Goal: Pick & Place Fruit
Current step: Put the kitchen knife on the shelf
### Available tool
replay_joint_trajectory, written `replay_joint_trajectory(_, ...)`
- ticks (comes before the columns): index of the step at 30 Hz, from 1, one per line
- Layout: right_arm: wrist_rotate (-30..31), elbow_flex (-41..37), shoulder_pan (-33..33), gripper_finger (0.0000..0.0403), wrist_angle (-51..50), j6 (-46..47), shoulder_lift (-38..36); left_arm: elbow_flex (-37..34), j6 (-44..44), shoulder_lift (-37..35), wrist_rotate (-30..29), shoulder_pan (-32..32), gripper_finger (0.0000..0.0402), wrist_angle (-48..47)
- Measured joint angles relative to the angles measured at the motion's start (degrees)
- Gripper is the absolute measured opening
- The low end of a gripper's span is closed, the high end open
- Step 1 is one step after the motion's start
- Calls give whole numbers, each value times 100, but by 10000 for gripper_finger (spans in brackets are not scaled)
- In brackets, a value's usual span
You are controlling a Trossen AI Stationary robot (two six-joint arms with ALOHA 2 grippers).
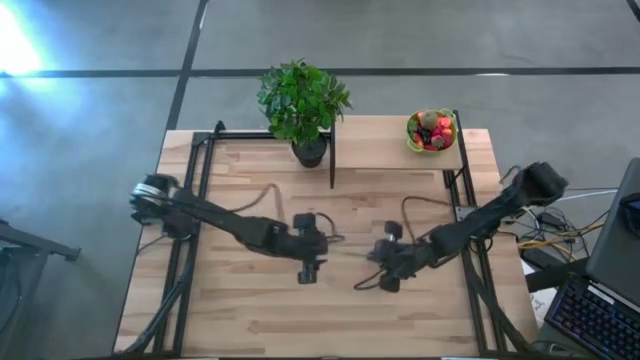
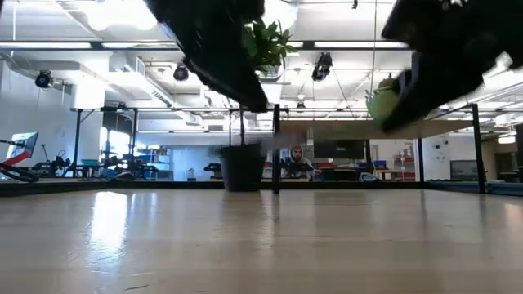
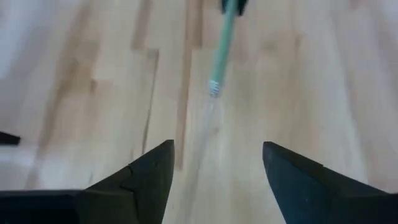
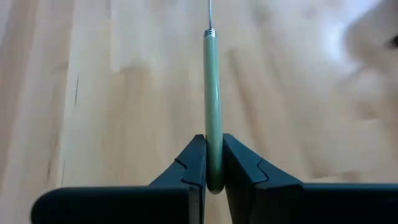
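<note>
Jaws: our right gripper [image 4: 213, 168] clamped on green-handled knife [image 4: 212, 93], left gripper [image 3: 214, 165] apart, empty, both mid-worktop [image 1: 250, 320]. Fruit [image 1: 432, 130] piled in bowl [image 1: 411, 141] near far right corner. We judge: keep knife level, clear of left arm.

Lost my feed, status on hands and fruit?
Right hand shut on green-handled knife, mid-table. Left hand open, empty, facing the knife. Fruit in bowl, far right corner. Potted plant stands clear.

one bowl [image 1: 431, 131], one plant [image 1: 302, 100], one knife [image 4: 212, 106]
</note>
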Motion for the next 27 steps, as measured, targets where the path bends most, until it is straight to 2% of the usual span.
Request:
replay_joint_trajectory(4, 624, 106, -6, 24, -667, -29, -791, -1087, 70, -929, -43, 22, 248, 1429)
replay_joint_trajectory(7, 1351, 443, -36, 24, -1473, -69, -1161, -1781, 268, -1517, -59, 50, 248, 2437)
replay_joint_trajectory(13, 3017, 1467, -267, 24, -3088, -138, -1166, -2712, 639, -2444, -63, 52, 248, 3778)
replay_joint_trajectory(15, 3386, 1778, -411, 24, -3561, -140, -1029, -2924, 741, -2700, -61, 52, 248, 4001)
replay_joint_trajectory(19, 3697, 2355, -820, 24, -4214, -138, -660, -3267, 807, -3148, -63, 52, 248, 4150)
replay_joint_trajectory(27, 3832, 3413, -1707, 24, -5805, 175, 311, -3676, 809, -3625, -63, 52, 248, 4270)
